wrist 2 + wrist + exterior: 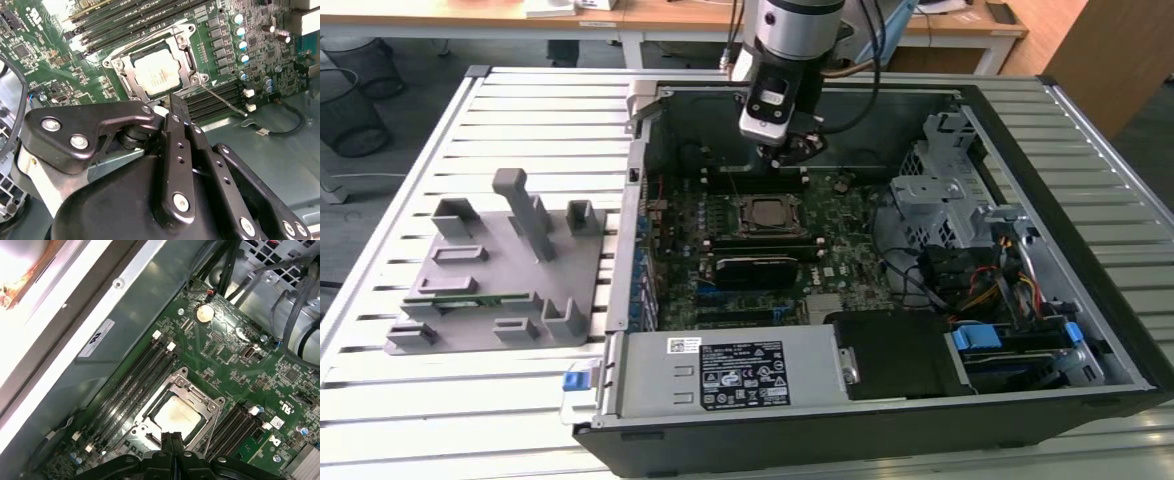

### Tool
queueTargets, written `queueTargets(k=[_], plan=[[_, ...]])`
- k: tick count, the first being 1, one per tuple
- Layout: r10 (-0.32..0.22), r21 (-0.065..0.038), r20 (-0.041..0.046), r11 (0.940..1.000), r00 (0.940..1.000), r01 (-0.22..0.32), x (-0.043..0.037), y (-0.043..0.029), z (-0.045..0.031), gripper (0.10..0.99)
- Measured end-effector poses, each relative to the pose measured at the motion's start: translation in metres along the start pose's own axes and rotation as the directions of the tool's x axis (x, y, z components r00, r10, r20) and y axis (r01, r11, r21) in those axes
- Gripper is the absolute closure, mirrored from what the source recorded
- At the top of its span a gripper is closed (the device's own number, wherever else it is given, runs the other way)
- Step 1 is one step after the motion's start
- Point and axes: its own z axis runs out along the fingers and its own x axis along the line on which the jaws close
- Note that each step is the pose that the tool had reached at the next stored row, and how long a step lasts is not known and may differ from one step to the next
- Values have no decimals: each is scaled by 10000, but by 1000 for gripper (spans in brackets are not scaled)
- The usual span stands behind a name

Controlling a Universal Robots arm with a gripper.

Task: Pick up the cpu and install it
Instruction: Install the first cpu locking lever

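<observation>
1. The cpu lies flat in the socket at the middle of the motherboard. Its pale metal top shows in both wrist views, and in the exterior view it sits inside the open case.
2. As a judgement: it is light, thin and rigid, with a smooth top that gives little grip. The underside and the socket contacts are likely fragile, so it should be kept level and not dragged or pressed at a tilt.
3. The only sensible hold is across two opposite edges of the thin rim, never on the flat top or the underside.
4. The metal socket frame closely rings the chip, leaving little room for fingers at its edges.
5. Memory slots run along both sides of the socket.
6. The gripper hangs above the board, just beside the socket. Its fingers are pressed together with nothing between them, and they do not touch the chip.
7. A grey fixture stands on the table, well apart from the case.
</observation>
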Motion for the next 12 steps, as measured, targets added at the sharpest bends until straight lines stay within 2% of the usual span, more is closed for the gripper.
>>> queueTargets(k=[7, 12], plan=[[-646, 34, 0, 9979, 9979, 646, 3, 2, 0, 980], [-1135, 60, -1, 9935, 9935, 1135, 3, 3, 1, 980]])
